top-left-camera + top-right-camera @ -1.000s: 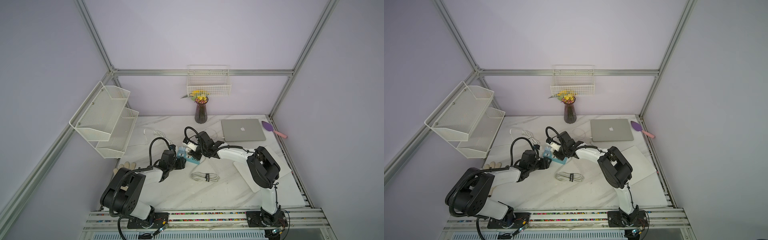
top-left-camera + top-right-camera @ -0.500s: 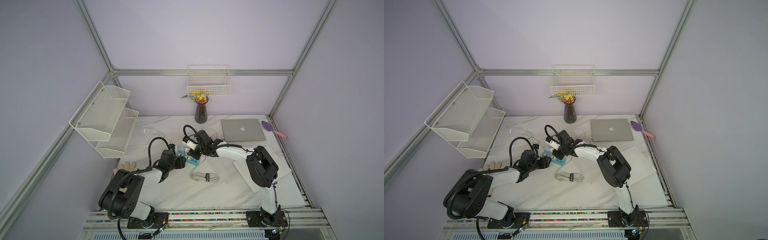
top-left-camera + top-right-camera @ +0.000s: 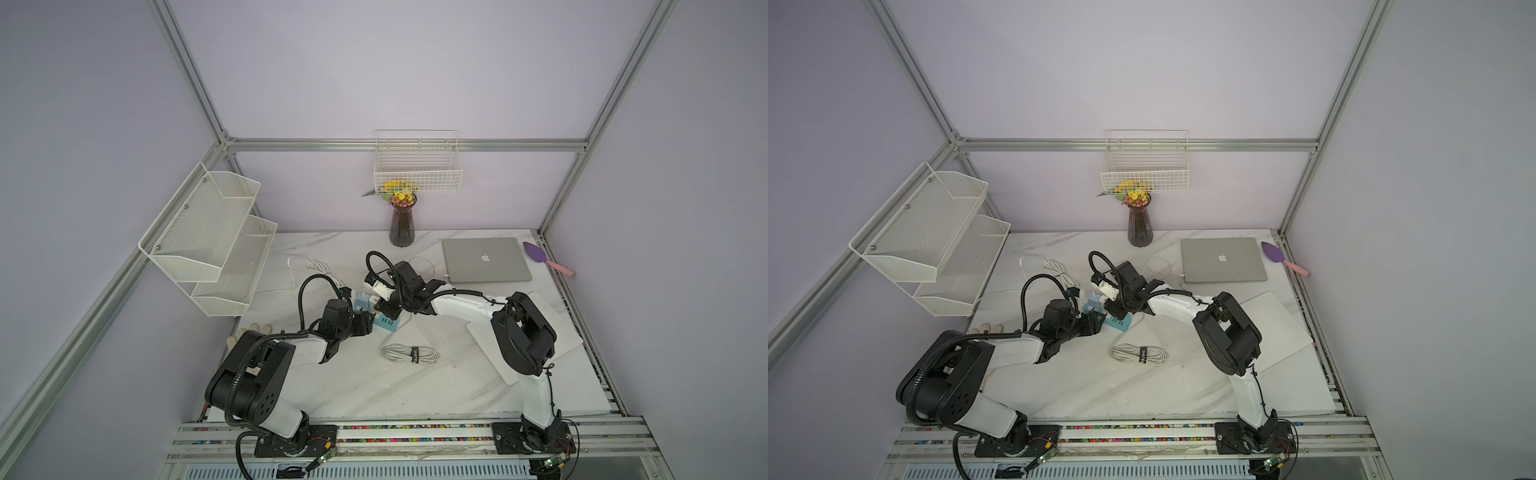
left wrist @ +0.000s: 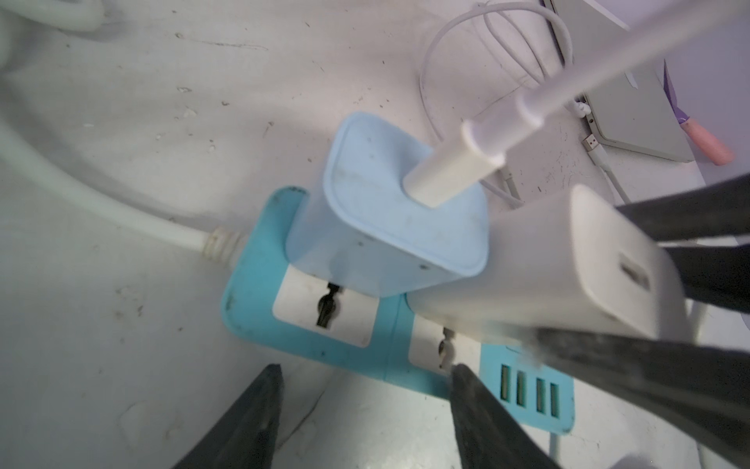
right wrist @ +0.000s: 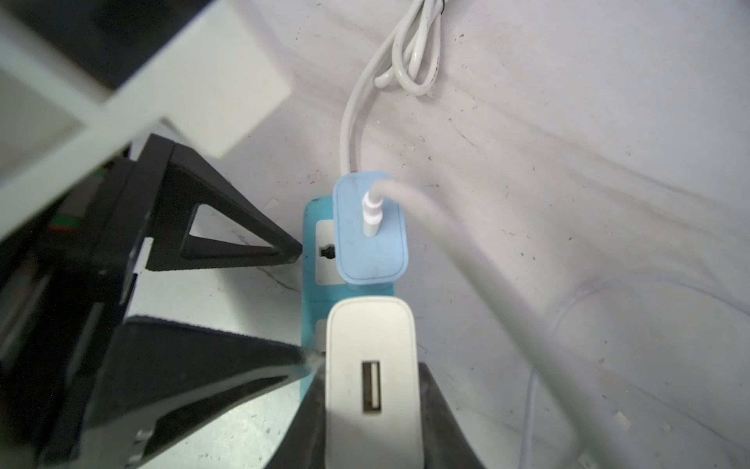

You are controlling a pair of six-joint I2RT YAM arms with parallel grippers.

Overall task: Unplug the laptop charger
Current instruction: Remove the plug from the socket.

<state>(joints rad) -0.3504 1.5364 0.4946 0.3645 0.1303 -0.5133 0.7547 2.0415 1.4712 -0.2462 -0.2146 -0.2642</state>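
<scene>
A white square brick with an empty USB port on its face stands over the end socket of a turquoise power strip point(image 4: 259, 300). Its prongs are hidden, so whether they sit in the socket cannot be told. My right gripper point(image 5: 371, 373) is shut on the brick's two sides, also seen in the left wrist view point(image 4: 578, 276) and in both top views point(image 3: 384, 307) point(image 3: 1113, 309). My left gripper point(image 4: 367, 371) is open, with its fingertips point(image 5: 296, 249) against the strip's long side. The laptop charger, a light-blue plug adapter point(image 4: 389, 227) with a cable, sits in the neighbouring socket.
A coiled grey-white cable bundle point(image 3: 409, 353) lies just in front of the strip. The strip's thick white cord point(image 3: 316, 266) runs to the back left. A closed laptop point(image 3: 486, 259), a vase point(image 3: 402, 226) and a purple brush point(image 3: 540, 259) stand at the back. A white board point(image 3: 561, 332) lies at right.
Both wrists have hardly moved over the power strip. The right jaws stay closed on the white brick and the left jaws stay open.
</scene>
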